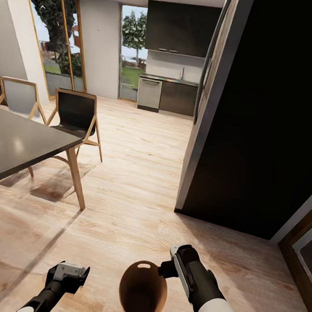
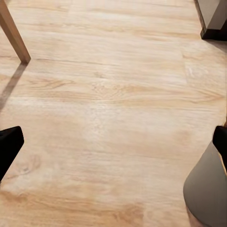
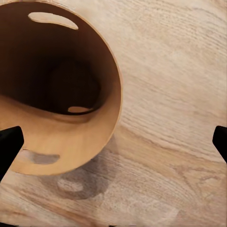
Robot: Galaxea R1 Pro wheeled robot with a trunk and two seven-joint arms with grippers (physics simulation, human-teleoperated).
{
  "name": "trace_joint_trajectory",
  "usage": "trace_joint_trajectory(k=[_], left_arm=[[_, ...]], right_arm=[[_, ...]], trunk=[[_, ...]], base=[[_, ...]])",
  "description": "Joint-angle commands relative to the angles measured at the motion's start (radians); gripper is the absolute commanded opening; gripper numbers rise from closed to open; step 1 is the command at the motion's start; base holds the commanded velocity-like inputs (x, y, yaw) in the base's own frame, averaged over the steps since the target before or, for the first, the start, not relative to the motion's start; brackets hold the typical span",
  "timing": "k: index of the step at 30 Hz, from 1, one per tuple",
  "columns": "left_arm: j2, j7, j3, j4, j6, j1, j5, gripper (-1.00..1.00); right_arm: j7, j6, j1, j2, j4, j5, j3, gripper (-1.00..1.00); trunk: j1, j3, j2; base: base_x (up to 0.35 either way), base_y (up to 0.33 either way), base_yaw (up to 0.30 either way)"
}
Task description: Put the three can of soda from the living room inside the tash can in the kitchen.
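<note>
Hovering beside the round grey bin with its brown inside on the wooden floor, the right tool is spreading wide, the left tool also gaping, apparently readying a carry kitchenward.

Home, open-plan: dining table w/ chairs, wood floor, kitchen at back w/ dark cabinets, dishwasher, garden windows.
</note>
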Motion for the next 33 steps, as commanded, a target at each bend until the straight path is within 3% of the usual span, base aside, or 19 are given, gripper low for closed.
trace_joint_trajectory(k=[1, 17, 33], left_arm=[[0.0, 0.0, 0.0, -0.001, 0.0, 0.0, 0.0, 1.0], [0.0, 0.002, 0.001, -0.003, 0.002, 0.0, 0.001, 1.0], [0.0, 0.003, 0.002, -0.003, 0.005, 0.0, 0.001, 1.0]], right_arm=[[0.001, -0.003, 0.0, -0.001, 0.014, 0.0, -0.002, 1.0], [0.009, -0.072, 0.0, -0.002, 0.075, -0.002, -0.007, 1.0], [0.011, -0.08, -0.001, -0.003, 0.083, -0.002, -0.008, 1.0]], trunk=[[0.0, 0.0, 0.0], [0.0, 0.0, 0.0], [0.061, -0.05, -0.112]], base=[[0.175, 0.043, 0.0], [0.038, 0.009, 0.0], [0.0, 0.0, 0.0]])
